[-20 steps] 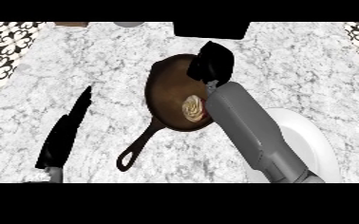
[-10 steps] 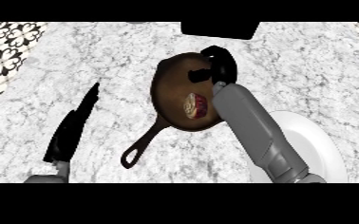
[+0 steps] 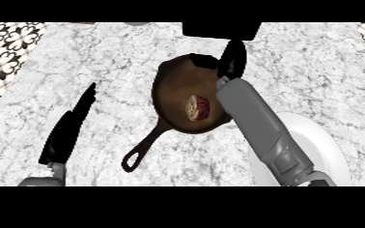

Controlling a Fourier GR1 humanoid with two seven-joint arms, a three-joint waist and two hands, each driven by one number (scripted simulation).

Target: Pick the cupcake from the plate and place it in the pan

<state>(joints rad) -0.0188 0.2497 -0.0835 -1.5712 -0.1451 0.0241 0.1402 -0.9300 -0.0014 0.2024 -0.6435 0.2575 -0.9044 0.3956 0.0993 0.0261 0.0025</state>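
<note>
Plate (image 3: 321,145) partly behind right forearm (image 3: 264,130)

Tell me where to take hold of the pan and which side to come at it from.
Grip the pan by its long handle, near the looped end. The handle points toward the lower left, bare on the counter, so come from that side. The left hand rests open nearest to it. The right hand is over the pan's far rim, and the cupcake lies inside.

One head view (steeply downward) over the counter (image 3: 107,67).
</note>
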